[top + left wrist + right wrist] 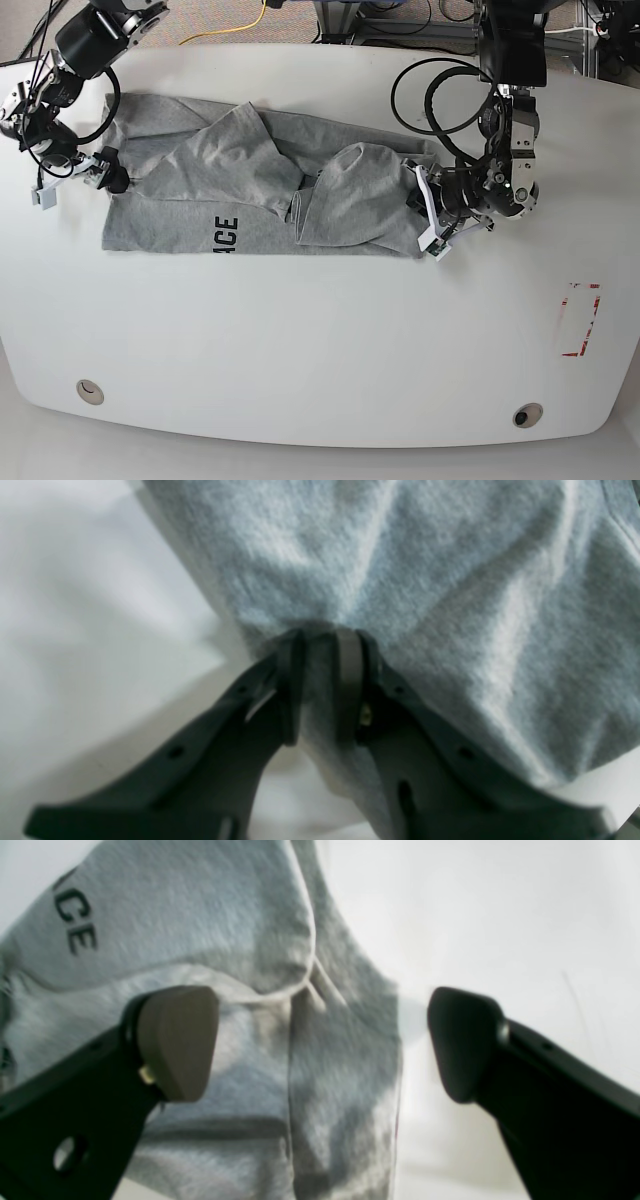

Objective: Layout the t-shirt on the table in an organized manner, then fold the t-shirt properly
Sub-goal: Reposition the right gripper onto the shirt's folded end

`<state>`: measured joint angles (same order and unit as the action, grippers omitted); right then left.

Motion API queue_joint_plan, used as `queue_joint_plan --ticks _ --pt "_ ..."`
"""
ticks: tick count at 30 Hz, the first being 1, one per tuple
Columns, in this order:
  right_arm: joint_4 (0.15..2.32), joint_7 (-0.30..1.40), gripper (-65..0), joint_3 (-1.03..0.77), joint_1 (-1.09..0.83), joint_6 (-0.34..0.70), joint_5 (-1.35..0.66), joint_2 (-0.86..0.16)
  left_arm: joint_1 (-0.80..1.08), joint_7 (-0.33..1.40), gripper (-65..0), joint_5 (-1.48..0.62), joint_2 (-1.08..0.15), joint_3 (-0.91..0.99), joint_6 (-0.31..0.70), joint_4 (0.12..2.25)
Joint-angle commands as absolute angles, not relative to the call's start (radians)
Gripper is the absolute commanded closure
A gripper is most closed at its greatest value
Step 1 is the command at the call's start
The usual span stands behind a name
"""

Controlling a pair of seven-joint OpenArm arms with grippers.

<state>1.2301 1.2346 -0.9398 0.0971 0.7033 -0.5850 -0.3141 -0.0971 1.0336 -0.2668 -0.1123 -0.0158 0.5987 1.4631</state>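
White and glossy, the desk point(300, 340) fills nearly the whole base view, its edges curved, with a round grommet hole point(90, 391) at lower left, a second grommet hole point(527, 414) at lower right, and a red tape rectangle point(581, 320) at the right. Beyond the far edge I see a strip of grey floor, a yellow cable point(235, 28) and dark equipment, too small to tell apart.

At the far left of the base view my right hand point(103, 170) sits at the left end of the t-shirt point(250, 200). In the right wrist view its two pads stand wide apart with nothing between them but air; the left pad point(175, 1042) hovers over grey cloth and the right one over bare desk, just past the cloth's edge. I cannot tell whether the pads touch the fabric.

The t-shirt lies crumpled across the upper middle of the desk, stretched left to right, folds piled over its centre, dark letters showing near its lower edge.

At its right end my left hand point(430, 215) is nearly closed, and in the left wrist view a bunch of grey fabric is pinched between the pads, the rest of the shirt spreading up and right from the grip.
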Motion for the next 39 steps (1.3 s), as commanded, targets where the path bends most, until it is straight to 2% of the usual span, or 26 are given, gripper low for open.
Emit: queue_joint_plan --ticks 1,8,20,29,31,34,35,39 --pt "1.202 1.228 -65.0 -0.938 0.107 0.698 -0.573 -0.346 -0.097 1.078 -9.6 -0.236 -0.12 -0.019 0.596 1.468" --pt "1.201 1.231 -65.0 -0.885 0.107 0.698 -0.575 -0.343 -0.097 1.078 -9.6 -0.236 -0.12 -0.019 0.596 1.468" --pt "1.256 1.265 -65.0 -0.855 0.102 0.698 -0.573 -0.254 -0.097 1.078 -9.6 -0.236 -0.12 -0.019 0.596 1.466" --pt "1.293 1.267 -64.0 -0.791 0.101 0.698 -0.573 -0.229 -0.097 1.078 -9.6 -0.236 -0.12 -0.019 0.596 1.463" --pt "1.293 1.267 -57.9 -0.791 0.101 0.698 -0.573 -0.226 -0.097 1.078 -9.6 -0.236 -0.12 -0.019 0.596 1.463" --pt "1.293 1.264 -42.6 -0.789 0.102 0.698 -0.573 -0.226 -0.097 1.078 -9.6 -0.232 -0.12 -0.019 0.596 1.463" --pt "1.293 1.262 -34.9 -0.789 0.102 0.698 -0.573 -0.226 -0.097 1.078 -9.6 -0.232 -0.12 -0.019 0.596 1.463" --pt "1.293 1.26 -11.4 -0.788 0.105 0.698 -0.572 -0.228 -0.097 1.078 -9.6 -0.232 -0.12 -0.019 0.596 1.461"
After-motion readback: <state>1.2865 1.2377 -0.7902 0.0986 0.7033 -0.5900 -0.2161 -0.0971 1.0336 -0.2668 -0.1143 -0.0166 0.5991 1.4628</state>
